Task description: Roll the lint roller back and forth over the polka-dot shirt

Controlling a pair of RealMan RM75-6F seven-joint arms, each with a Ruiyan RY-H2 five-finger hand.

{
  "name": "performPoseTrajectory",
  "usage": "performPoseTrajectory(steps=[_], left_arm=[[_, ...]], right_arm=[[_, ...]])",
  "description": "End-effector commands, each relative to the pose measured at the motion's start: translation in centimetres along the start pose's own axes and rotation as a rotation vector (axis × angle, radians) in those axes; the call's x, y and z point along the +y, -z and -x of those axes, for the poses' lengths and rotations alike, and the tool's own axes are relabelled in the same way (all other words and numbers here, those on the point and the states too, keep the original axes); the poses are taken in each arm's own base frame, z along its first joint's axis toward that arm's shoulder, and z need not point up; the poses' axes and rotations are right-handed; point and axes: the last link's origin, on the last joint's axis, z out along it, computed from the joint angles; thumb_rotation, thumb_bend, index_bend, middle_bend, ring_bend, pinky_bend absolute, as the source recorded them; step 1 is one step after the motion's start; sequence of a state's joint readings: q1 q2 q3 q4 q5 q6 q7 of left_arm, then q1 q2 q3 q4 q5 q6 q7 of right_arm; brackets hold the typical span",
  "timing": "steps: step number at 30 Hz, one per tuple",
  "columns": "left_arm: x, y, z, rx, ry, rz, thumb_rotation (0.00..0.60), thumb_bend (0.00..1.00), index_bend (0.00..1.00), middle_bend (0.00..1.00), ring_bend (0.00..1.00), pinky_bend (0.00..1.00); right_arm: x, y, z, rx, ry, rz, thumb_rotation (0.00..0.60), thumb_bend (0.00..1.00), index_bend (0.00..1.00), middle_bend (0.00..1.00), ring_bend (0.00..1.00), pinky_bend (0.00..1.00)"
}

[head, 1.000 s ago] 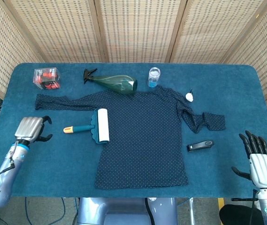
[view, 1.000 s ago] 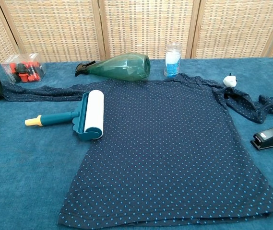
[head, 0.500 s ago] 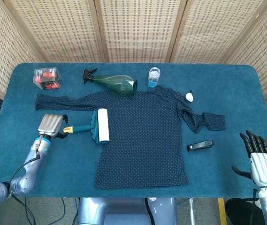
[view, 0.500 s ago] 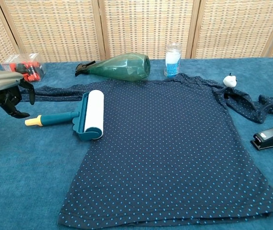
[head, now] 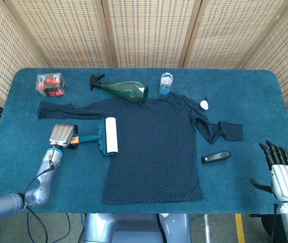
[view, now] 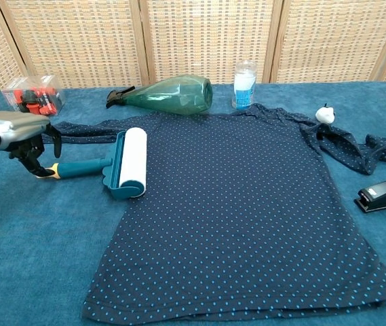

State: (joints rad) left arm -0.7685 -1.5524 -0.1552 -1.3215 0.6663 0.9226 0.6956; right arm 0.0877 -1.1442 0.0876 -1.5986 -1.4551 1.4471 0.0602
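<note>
1. No brand, label or writing is legible on any item in either view.
2. The polka-dot shirt (head: 154,152) lies flat on the blue table (head: 265,101), front spread, with one sleeve stretched toward the left edge and the other crumpled at the right.
3. The lint roller (head: 103,135) lies at the left side of the shirt; its white roll rests on the fabric edge and its teal handle points left onto the bare table.
4. The left hand (head: 61,135) sits over the yellow end of the handle. In the chest view its dark fingers (view: 31,153) curl down around the handle tip; whether they actually clamp it cannot be told.
5. Change: one second ago the left hand was well apart from the roller near the left table edge; half a second ago it was just beside the handle end; it now covers that end. The roller itself has not shifted.
6. The right hand (head: 281,174) hovers at the near right corner, fingers apart and holding nothing, unchanged.
7. Along the far edge: a clear box of red items (head: 50,84), a green spray bottle (head: 122,89) on its side, a small clear bottle (head: 166,83), a small white object (head: 204,104).
8. A black stapler (head: 215,157) lies right of the shirt
</note>
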Motion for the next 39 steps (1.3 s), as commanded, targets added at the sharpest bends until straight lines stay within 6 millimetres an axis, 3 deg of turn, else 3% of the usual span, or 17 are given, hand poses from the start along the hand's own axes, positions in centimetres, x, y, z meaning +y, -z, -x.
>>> performPoseTrajectory(steps=[1, 17, 19, 21, 23, 39], left_arm=[[0.4, -0.2, 0.2, -0.003, -0.006, -0.001, 0.600, 0.30, 0.41, 0.83, 0.64, 0.59], [2.5, -0.9, 1.6, -0.002, -0.057, -0.013, 0.600, 0.31, 0.45, 0.83, 0.64, 0.59], [2.6, -0.9, 1.7, 0.005, -0.062, -0.019, 0.600, 0.44, 0.55, 0.83, 0.64, 0.59], [2.8, -0.7, 1.5, 0.037, -0.048, -0.012, 0.600, 0.65, 0.75, 0.84, 0.64, 0.60], [3.0, -0.4, 1.0, 0.072, -0.029, 0.009, 0.600, 0.72, 0.83, 0.85, 0.64, 0.60], [2.8, 2.5, -3.8, 0.088, -0.195, 0.167, 0.600, 0.68, 0.87, 0.85, 0.65, 0.60]], right_arm=[[0.1, 0.0, -0.2, 0.006, -0.008, 0.002, 0.600, 0.13, 0.00, 0.00, 0.00, 0.00], [0.3, 0.2, -1.2, 0.030, -0.053, 0.001, 0.600, 0.13, 0.00, 0.00, 0.00, 0.00], [0.2, 0.2, -1.3, 0.029, -0.057, -0.006, 0.600, 0.13, 0.00, 0.00, 0.00, 0.00], [0.1, 0.2, -1.3, 0.034, -0.062, -0.013, 0.600, 0.13, 0.00, 0.00, 0.00, 0.00], [0.1, 0.3, -1.4, 0.041, -0.064, -0.017, 0.600, 0.13, 0.00, 0.00, 0.00, 0.00], [0.1, 0.4, -1.6, 0.053, -0.069, -0.020, 0.600, 0.13, 0.00, 0.00, 0.00, 0.00]])
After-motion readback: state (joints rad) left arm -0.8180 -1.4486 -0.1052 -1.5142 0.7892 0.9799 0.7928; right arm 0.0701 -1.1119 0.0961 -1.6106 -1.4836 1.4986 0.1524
